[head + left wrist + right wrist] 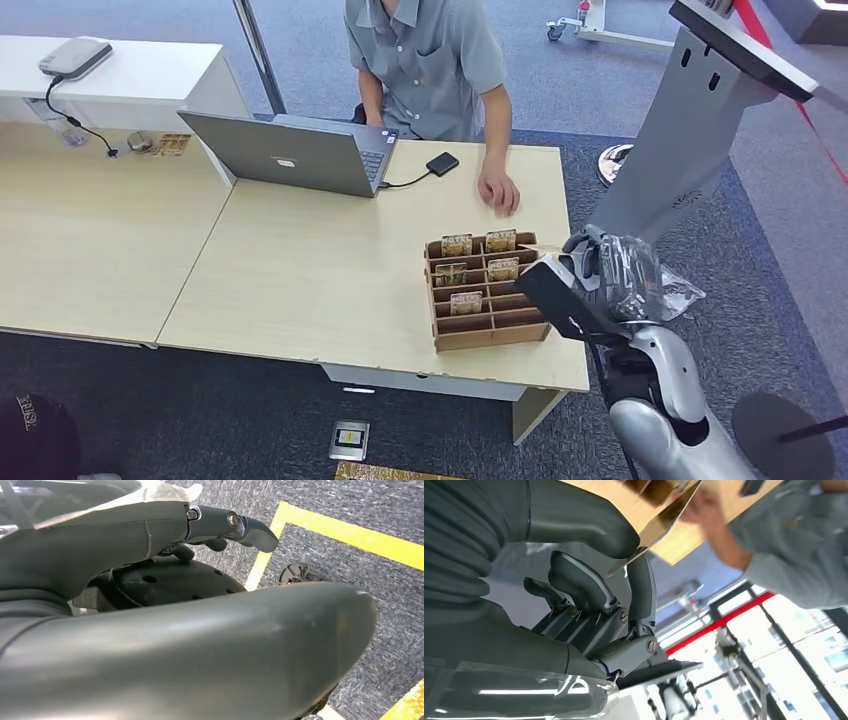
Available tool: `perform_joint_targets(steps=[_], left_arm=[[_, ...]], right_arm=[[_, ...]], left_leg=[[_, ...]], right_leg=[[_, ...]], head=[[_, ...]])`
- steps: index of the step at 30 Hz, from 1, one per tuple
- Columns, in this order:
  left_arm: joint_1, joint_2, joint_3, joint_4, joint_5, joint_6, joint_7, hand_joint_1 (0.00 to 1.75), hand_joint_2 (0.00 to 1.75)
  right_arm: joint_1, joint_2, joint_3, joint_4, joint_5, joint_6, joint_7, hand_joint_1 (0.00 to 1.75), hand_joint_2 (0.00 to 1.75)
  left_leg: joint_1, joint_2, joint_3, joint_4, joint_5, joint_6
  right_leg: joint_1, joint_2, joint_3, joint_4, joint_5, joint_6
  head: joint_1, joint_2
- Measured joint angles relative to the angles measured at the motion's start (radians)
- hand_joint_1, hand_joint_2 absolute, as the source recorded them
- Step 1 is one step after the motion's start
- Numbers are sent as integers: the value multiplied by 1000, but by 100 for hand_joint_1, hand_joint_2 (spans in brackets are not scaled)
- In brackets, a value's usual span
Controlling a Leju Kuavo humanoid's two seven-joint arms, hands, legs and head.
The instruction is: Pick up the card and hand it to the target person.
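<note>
My right hand point(600, 272) hovers at the right end of the wooden card rack point(487, 333), just past the table's right edge. It pinches a shiny gold card point(663, 511) between the thick thumb point(574, 522) and a dark finger point(641, 582). In the head view, the card's pale edge point(543, 249) sticks out toward the rack. The rack's slots hold several more cards point(501, 240). The target person point(430, 55) sits behind the desk in a grey shirt, one hand point(498, 190) resting flat on the tabletop. My left hand point(230, 527) hangs over carpet with fingers extended, holding nothing.
An open laptop point(290, 155) and a small black drive point(441, 163) lie on the light wooden table point(330, 270) in front of the person. A grey kiosk stand point(690, 130) rises close behind my right arm. A second desk point(90, 230) adjoins on the left.
</note>
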Motion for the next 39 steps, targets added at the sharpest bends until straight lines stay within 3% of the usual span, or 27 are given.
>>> perform_joint_targets(steps=[18,27,37,38,39], left_arm=[[0,0,0,0,-3,0,0,0,0],[-3,0,0,0,-34,0,0,0,0],[-5,0,-1,0,-56,0,0,0,0],[-5,1,-1,0,-57,0,0,0,0],[-5,1,-1,0,-57,0,0,0,0]], right_arm=[[-17,16,4,31,10,-20,4,175,175],[-124,105,74,246,254,-246,109,175,175],[-169,142,153,387,441,-333,226,175,175],[-170,143,157,396,448,-331,234,148,175],[-170,142,161,403,454,-328,240,105,175]], left_leg=[[0,0,0,0,0,0],[0,0,0,0,0,0],[0,0,-1,0,0,0],[0,0,-1,0,0,0],[0,0,-1,0,0,0]], right_leg=[[0,0,0,0,0,0],[0,0,-1,0,0,0],[0,0,-1,0,0,0],[0,0,-1,0,0,0],[0,0,-1,0,0,0]], head=[[0,0],[0,0],[0,0],[0,0],[0,0]])
